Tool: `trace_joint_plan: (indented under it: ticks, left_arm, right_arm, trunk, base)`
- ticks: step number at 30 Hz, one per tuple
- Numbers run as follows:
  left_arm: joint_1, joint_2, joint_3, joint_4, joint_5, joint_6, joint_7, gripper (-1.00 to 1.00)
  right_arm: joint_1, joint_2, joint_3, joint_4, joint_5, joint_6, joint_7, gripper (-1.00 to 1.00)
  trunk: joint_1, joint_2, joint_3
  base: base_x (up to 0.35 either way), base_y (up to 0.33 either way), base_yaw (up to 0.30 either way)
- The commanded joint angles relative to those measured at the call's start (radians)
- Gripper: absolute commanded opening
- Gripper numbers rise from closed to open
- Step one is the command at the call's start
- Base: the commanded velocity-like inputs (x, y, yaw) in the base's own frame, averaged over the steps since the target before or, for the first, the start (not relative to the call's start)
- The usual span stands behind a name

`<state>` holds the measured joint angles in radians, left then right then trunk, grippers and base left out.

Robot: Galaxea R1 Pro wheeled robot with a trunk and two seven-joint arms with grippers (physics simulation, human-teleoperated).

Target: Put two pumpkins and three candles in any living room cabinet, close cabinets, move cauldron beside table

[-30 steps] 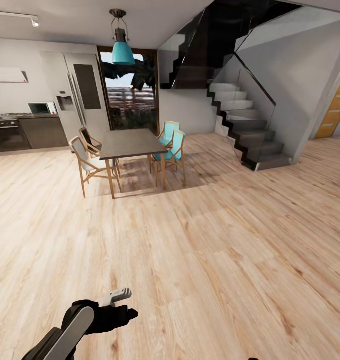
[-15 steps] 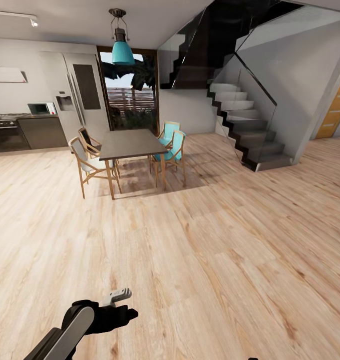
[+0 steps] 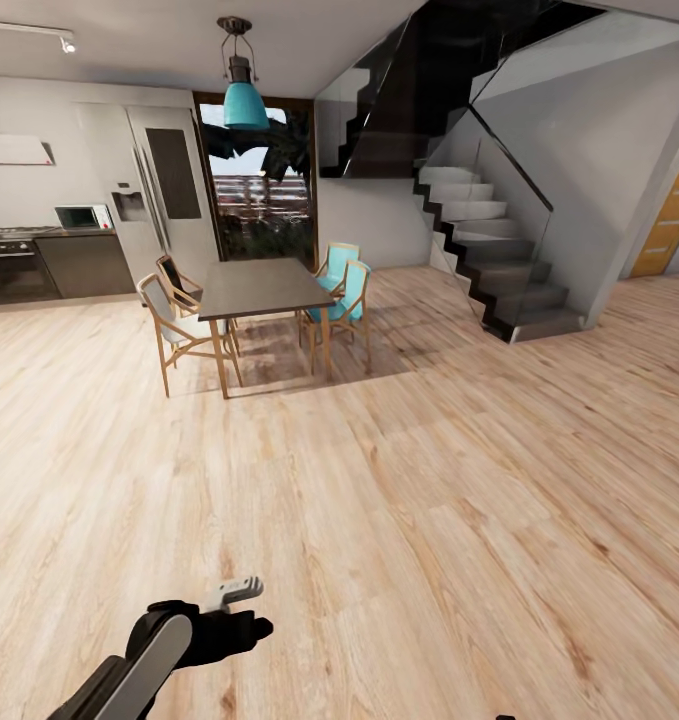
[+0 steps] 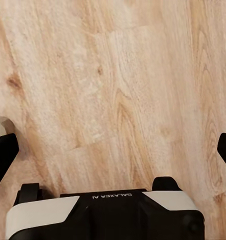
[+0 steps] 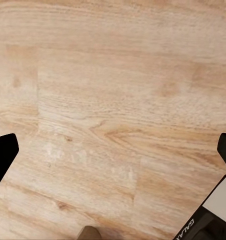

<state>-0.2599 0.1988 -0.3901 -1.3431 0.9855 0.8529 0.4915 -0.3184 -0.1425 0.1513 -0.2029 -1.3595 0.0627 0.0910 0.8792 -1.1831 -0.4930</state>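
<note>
The pumpkins, candles, cabinet and cauldron are out of view. In the head view my left gripper [image 3: 251,608] hangs low over bare wooden floor at the lower left. In the left wrist view, the left gripper [image 4: 113,150] has its two dark fingertips [image 4: 4,160] far apart at the picture's edges, open, with only floorboards between them. The right gripper [image 5: 113,155] in the right wrist view is likewise open over floorboards, holding nothing.
A dark dining table [image 3: 261,286] with several wooden chairs stands ahead to the left, under a teal pendant lamp [image 3: 245,103]. Behind it are a fridge [image 3: 164,190] and kitchen units [image 3: 39,262]. A staircase [image 3: 499,260] rises at the right, beside an orange door [image 3: 671,215].
</note>
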Motion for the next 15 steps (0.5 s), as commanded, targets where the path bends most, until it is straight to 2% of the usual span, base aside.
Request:
trace_joint_plan:
  ticks: [1, 5, 7, 8, 12, 15]
  left_arm:
    - [-0.001, -0.001, -0.002, -0.001, 0.009, 0.000, 0.011, 1.00]
    - [-0.001, -0.005, -0.004, -0.001, 0.004, 0.000, 0.011, 1.00]
    - [-0.001, -0.006, -0.007, 0.000, 0.003, 0.000, 0.016, 1.00]
    - [-0.001, -0.007, -0.009, 0.001, 0.003, -0.003, 0.039, 1.00]
    - [-0.001, -0.011, -0.010, 0.001, 0.004, -0.010, 0.072, 1.00]
    - [-0.001, -0.015, -0.011, 0.001, 0.005, -0.015, 0.079, 1.00]
  right_arm:
    - [-0.001, -0.001, 0.008, 0.000, -0.010, 0.001, 0.003, 1.00]
    - [0.000, 0.000, 0.015, 0.000, -0.007, 0.001, 0.000, 1.00]
    - [0.001, 0.000, 0.047, 0.000, 0.015, 0.002, -0.005, 1.00]
    - [0.001, 0.004, 0.085, -0.001, 0.044, -0.014, -0.003, 1.00]
    - [0.001, 0.005, 0.109, -0.001, 0.065, -0.071, 0.001, 1.00]
    - [0.001, 0.006, 0.145, -0.001, 0.106, -0.092, 0.002, 1.00]
  trunk:
    - [0.004, -0.008, -0.004]
    - [0.019, -0.036, -0.017]
    - [0.027, -0.050, -0.023]
    - [0.031, -0.057, -0.026]
    - [0.046, -0.085, -0.039]
    - [0.058, -0.106, -0.048]
  base:
    - [0.000, 0.000, 0.000]
    - [0.000, 0.000, 0.000]
    - [0.000, 0.000, 0.000]
    - [0.000, 0.000, 0.000]
    - [0.000, 0.000, 0.000]
    - [0.000, 0.000, 0.000]
